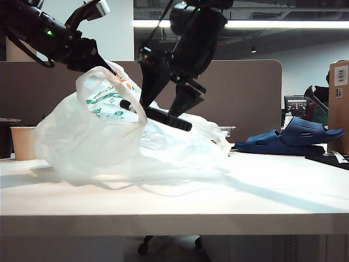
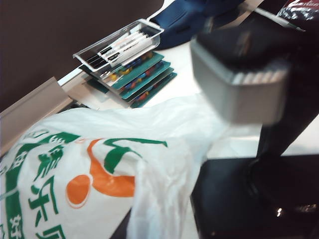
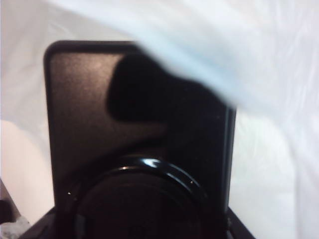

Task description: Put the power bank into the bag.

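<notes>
The bag lies crumpled on the table, white with a green and orange logo. Up at the left, my left gripper is shut on the bag's upper edge and holds it raised by its loop handle. The power bank, a flat black slab, hangs tilted just above the bag's mouth. My right gripper is shut on it from above. In the right wrist view the power bank fills the middle, with white bag film around it and a fold across its far end. The left wrist view shows the power bank beside the bag.
A paper cup stands at the table's left edge. Dark blue sandals lie at the right, with a cardboard box behind them. A clear box stack with pens sits past the bag. A brown partition runs along the back.
</notes>
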Robot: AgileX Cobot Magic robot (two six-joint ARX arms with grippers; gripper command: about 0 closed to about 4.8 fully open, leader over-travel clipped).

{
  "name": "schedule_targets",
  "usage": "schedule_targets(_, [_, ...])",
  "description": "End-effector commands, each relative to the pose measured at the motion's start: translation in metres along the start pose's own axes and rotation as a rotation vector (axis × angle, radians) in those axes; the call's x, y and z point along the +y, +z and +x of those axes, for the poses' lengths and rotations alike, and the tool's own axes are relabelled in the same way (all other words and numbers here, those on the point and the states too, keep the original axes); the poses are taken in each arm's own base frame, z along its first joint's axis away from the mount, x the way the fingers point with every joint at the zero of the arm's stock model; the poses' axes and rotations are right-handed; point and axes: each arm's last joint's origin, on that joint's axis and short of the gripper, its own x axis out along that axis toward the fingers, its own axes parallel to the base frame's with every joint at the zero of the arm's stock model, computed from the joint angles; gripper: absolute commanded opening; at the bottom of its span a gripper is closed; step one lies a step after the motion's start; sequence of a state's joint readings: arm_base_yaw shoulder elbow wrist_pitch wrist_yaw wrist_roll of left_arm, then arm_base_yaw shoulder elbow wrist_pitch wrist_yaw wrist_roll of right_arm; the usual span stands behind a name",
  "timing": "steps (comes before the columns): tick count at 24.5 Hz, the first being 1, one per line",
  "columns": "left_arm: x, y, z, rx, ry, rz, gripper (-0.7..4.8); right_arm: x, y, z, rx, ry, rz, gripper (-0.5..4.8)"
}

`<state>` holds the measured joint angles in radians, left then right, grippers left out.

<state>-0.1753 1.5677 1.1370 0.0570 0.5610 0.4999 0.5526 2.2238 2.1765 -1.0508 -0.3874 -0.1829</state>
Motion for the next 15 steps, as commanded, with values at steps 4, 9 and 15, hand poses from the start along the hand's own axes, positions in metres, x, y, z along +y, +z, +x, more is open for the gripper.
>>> schedule_targets(4, [-0.001,0.006,-0.002,-0.057,-0.073,-0.036,-0.07,-0.005,0.008,0.014,-0.067,0.017,0.003,2.91])
schedule_targets(9, [-0.005,0.005,-0.003,-0.085,-0.168,-0.049,-0.07,-0.012,0.012,0.03,-0.119,-0.002,-0.018,2.91])
schedule_targets(15, [-0.006,0.006,-0.003,-0.102,-0.205,-0.051,-0.07,-0.016,0.019,0.049,-0.182,0.004,-0.007,2.91])
